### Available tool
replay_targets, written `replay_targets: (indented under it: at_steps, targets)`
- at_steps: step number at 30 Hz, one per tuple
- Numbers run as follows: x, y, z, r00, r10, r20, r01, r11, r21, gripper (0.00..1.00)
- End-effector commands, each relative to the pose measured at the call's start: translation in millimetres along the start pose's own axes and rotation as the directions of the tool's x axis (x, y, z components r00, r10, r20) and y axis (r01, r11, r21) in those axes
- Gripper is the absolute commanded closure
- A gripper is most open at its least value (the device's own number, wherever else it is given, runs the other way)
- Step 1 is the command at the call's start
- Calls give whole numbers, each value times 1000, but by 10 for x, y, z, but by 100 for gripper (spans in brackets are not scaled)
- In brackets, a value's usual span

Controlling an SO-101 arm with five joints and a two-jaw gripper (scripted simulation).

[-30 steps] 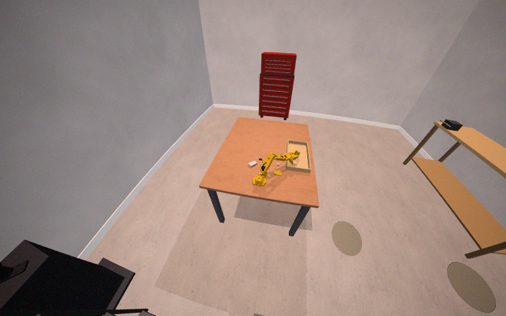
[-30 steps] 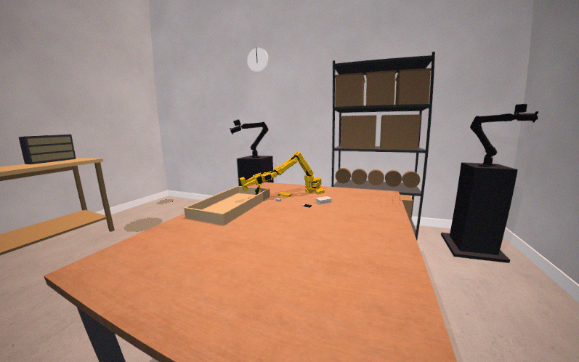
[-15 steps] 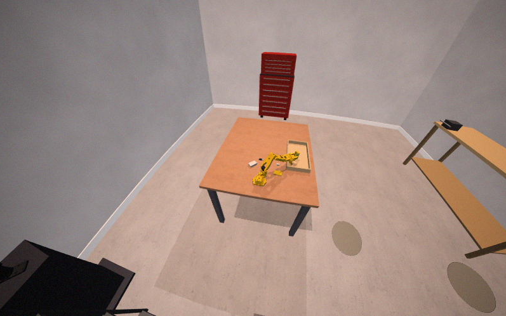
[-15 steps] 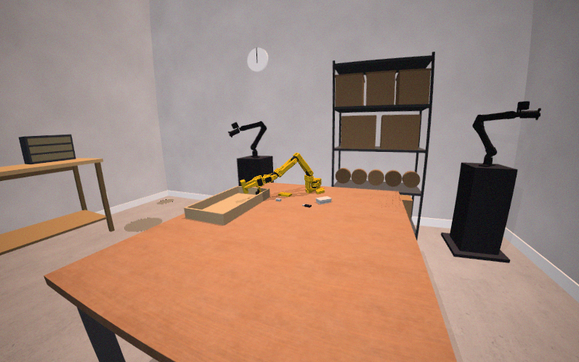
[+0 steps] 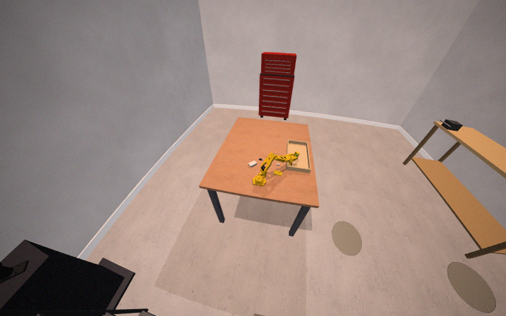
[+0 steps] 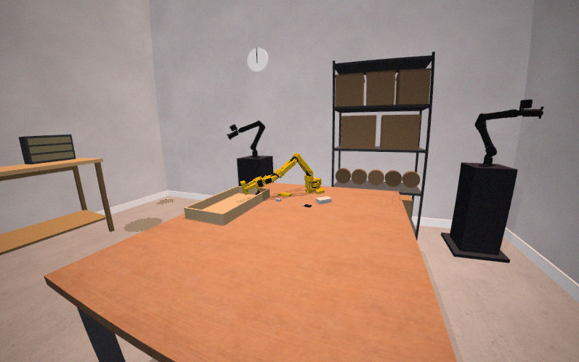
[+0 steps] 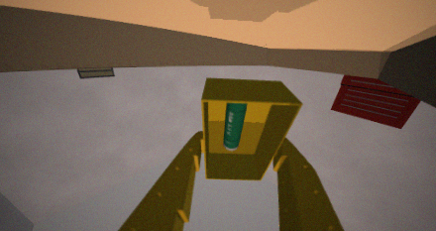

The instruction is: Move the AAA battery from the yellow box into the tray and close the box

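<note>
One yellow arm (image 6: 292, 164) is showing with one gripper (image 7: 242, 160), one yellow box (image 7: 248, 129), one green battery (image 7: 234, 126), one tray (image 6: 219, 207), one loose yellow lid (image 6: 285, 194), one white box (image 6: 323, 199), two black arms (image 6: 250, 133) on pedestals, five cartons (image 6: 349, 89) and one red cabinet (image 5: 277, 85).

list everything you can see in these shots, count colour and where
table: one, orange top, dark legs, room centre
tray: one, tan, on the table
yellow box: one, lidless, held over the tray
AAA battery: one, green, inside the held box
yellow lid: one, on the table beside the arm
white box: one, on the table
small dark item: one, on the table, too small to identify
tool chest: one, red, back wall
shelf rack: one, black, brown boxes and rolls
bench: one, wooden, side wall
clock: one, white, wall
camera arms: two, black, on pedestals
arm: one, yellow
gripper: one, yellow, shut on the box
</note>
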State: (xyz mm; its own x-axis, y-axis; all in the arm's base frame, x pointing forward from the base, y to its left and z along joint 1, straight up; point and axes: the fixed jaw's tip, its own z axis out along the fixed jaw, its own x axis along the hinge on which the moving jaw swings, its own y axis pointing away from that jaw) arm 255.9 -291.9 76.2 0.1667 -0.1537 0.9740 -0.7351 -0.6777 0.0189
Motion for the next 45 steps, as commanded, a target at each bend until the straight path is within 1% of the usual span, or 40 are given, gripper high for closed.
replay_targets:
  at_steps: [1,38,45]
  targets:
    - [149,-34,-16,999,11,-53,-11,1000,9,78]
    - [140,-36,-14,999,12,-53,-11,1000,9,78]
    - [160,-36,2,997,13,-81,-12,1000,9,78]
